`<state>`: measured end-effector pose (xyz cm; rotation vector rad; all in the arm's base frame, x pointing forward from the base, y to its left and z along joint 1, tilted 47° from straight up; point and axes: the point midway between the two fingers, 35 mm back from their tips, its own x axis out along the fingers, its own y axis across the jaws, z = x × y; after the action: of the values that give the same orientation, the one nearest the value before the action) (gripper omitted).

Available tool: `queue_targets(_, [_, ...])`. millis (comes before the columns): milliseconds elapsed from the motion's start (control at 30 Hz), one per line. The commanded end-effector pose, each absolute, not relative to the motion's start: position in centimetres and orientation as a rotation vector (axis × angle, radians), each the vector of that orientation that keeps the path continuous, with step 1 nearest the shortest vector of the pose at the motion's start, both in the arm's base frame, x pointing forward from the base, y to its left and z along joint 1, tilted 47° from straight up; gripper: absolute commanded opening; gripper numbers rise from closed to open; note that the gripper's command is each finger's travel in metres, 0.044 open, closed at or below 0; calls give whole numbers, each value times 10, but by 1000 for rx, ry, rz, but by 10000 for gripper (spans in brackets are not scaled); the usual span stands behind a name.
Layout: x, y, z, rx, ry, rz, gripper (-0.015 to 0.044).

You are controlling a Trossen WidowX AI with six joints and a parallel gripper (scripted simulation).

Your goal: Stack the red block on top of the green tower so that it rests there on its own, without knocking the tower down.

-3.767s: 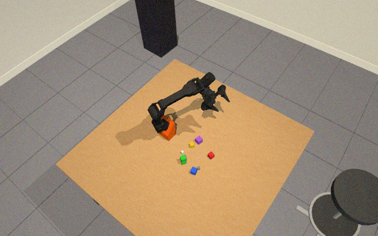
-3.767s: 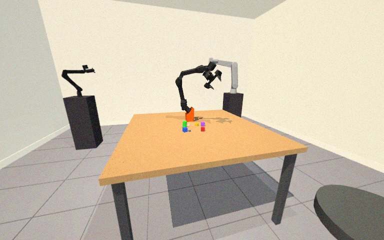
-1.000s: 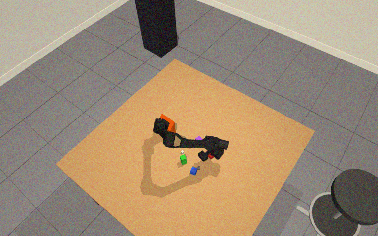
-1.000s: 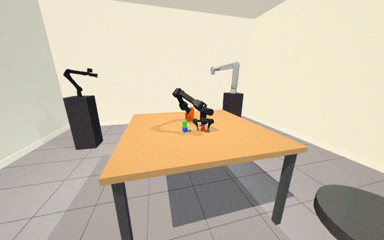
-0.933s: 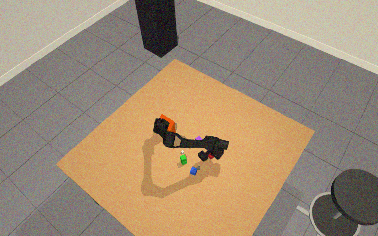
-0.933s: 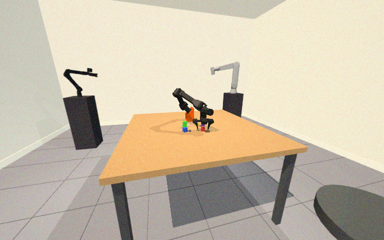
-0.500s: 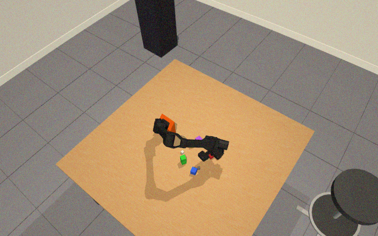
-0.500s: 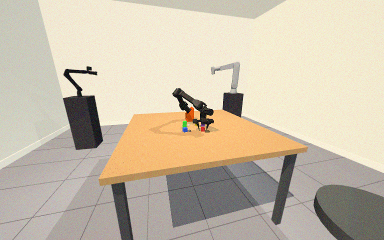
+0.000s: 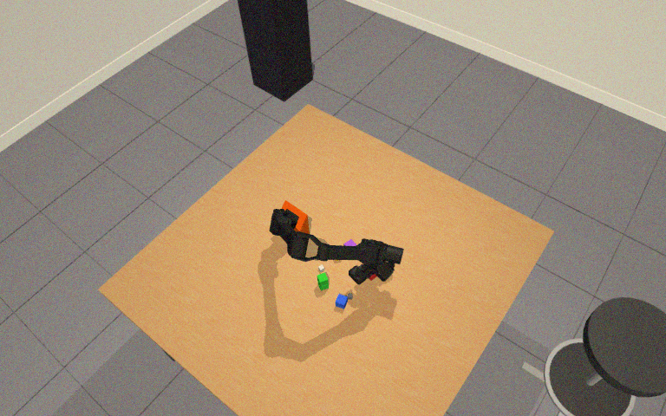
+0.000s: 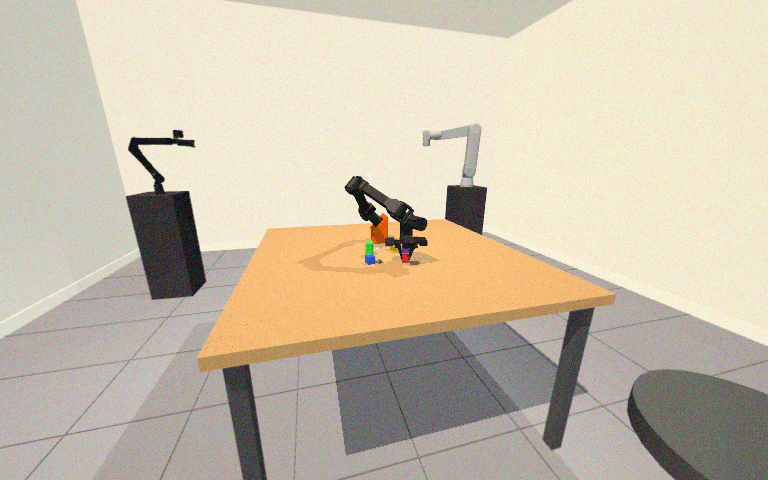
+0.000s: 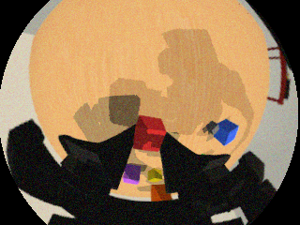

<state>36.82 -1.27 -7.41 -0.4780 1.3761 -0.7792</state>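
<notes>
Gripper (image 11: 150, 144) clamps the small red cube (image 11: 150, 133) low on the table; the green block tower (image 9: 323, 280) stands apart (toward the arm's base side).

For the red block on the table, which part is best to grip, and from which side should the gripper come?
Grip the red block on two opposite vertical faces, coming straight down from above. It is a small cube sitting flat on the table, so its side faces are parallel and its top is free. The gripper already stands this way, fingers shut on both sides of the block.
</notes>
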Motion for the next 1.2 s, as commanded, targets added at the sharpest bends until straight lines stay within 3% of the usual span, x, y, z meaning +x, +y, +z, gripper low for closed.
queue_targets(0, [369, -3, -66, -475, 1372, -778, 0])
queue_targets(667, [368, 72, 2, -474, 1374, -775, 0])
queue_targets(1167, [358, 61, 23, -475, 1375, -775, 0])
